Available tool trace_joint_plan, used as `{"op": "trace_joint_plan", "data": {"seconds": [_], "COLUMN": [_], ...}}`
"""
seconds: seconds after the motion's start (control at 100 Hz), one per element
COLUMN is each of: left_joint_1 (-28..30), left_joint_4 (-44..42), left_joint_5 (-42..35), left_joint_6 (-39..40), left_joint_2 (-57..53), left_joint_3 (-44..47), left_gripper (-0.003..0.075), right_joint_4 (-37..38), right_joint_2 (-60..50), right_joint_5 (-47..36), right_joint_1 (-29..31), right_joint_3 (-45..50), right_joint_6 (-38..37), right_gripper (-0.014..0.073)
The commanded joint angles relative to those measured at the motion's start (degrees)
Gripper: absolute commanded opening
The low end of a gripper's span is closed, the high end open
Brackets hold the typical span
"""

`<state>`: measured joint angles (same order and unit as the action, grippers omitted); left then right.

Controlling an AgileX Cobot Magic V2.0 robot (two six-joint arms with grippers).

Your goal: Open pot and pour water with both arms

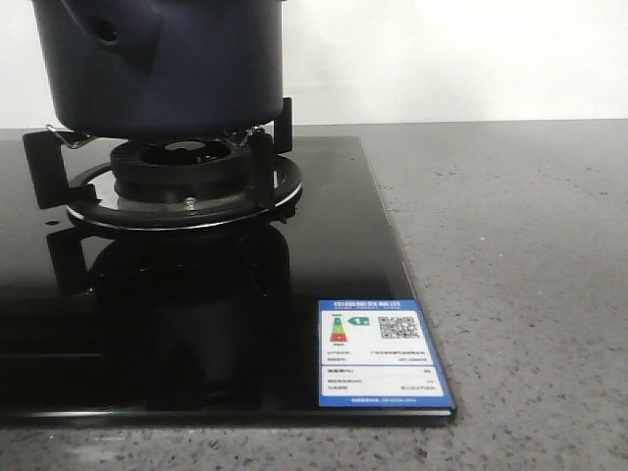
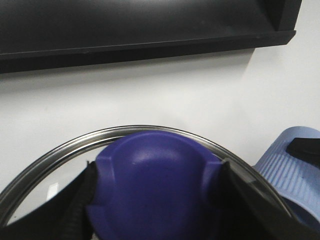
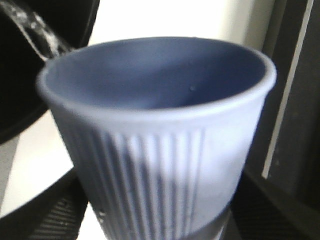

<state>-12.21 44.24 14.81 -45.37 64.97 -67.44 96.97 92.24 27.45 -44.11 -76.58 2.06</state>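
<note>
Pot (image 1: 162, 64) sits on the burner grate (image 1: 182, 186) at the far left of the black cooktop (image 1: 294, 324), on the grey counter (image 1: 530, 275). My left gripper (image 2: 155, 200) is clamped on the lid knob (image 2: 152, 185), glass lid (image 2: 60, 155) lifted. My right gripper (image 3: 160, 220) is clamped around the ribbed cup (image 3: 160, 150); a water stream (image 3: 37, 32) touches its rim.

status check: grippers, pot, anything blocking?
Left gripper shut on lid knob, glass lid lifted. Right gripper shut on ribbed cup, water streaming at its rim. Pot on the burner. No obstruction seen.
</note>
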Motion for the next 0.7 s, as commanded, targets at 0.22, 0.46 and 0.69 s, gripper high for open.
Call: {"op": "trace_joint_plan", "data": {"seconds": [0.22, 0.46, 0.69], "left_joint_1": [0.12, 0.12, 0.12], "left_joint_4": [1.25, 1.25, 1.25], "left_joint_5": [-5.15, -5.15, -5.15], "left_joint_6": [0.44, 0.44, 0.44], "left_joint_2": [-1.49, -1.49, -1.49], "left_joint_3": [-2.51, -2.51, -2.51], "left_gripper": [0.0317, 0.0317, 0.0317], "right_joint_4": [4.6, 4.63, 4.22], "right_joint_2": [-3.1, -3.29, -4.61], "right_joint_5": [3.13, 5.12, 12.77], "right_joint_1": [-0.4, -0.4, -0.4], "right_joint_3": [-2.22, -2.22, -2.22], "right_joint_6": [-0.06, -4.4, -25.06], "right_gripper": [0.0461, 0.0461, 0.0461]}}
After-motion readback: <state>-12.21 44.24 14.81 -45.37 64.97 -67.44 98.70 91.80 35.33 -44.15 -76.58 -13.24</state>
